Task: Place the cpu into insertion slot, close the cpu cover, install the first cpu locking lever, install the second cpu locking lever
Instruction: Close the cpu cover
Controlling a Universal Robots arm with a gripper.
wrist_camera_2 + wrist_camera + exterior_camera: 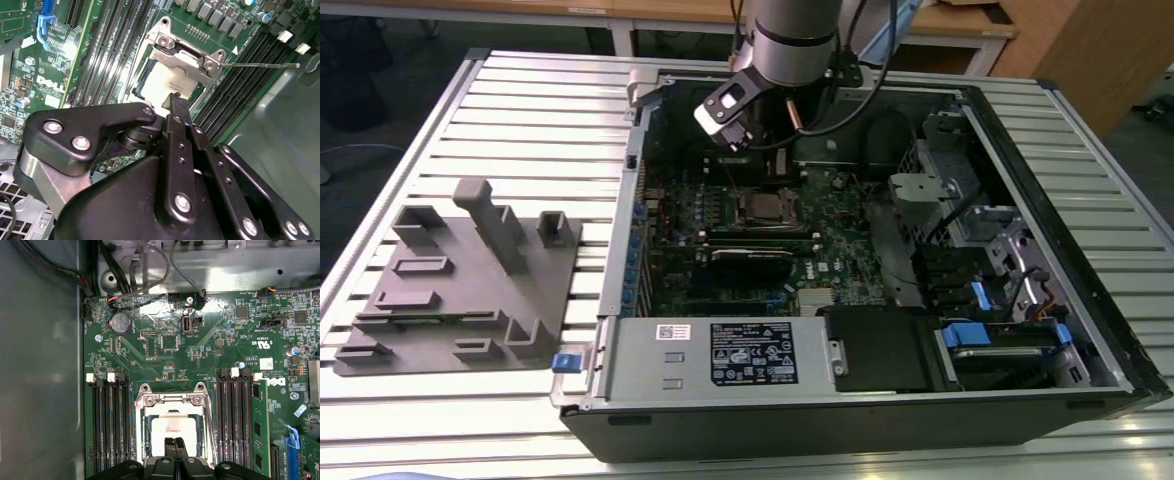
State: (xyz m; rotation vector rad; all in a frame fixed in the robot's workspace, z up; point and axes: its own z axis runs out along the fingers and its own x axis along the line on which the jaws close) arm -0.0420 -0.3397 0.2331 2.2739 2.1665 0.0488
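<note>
Silvery-grey and square, the small flat cpu (pixel 172 426) lies seated in the socket of the green motherboard (pixel 210 365). Its pale top shows through the window of the thin silvery metal cpu cover (pixel 172 401), which lies flat around it. The black two-fingered end effector (pixel 174 442) hangs directly over the chip in both wrist views, its fingers pressed together tip to tip with nothing between them. Whether the tips touch the metal top cannot be told. In the second wrist view a thin metal locking lever (pixel 260 64) sticks out from the socket's corner above the black memory slots (pixel 240 85), clear of the frame. In the exterior view the grey robot arm (pixel 790 40) reaches down into the open black computer case (pixel 854 430), which lies on its side on a slatted metal bench (pixel 534 110). A grey box with a white label (pixel 720 352) sits along the case's near edge. A grey moulded fixture (pixel 467 280) rests on the bench toward the exterior view's left, apart from the case.
</note>
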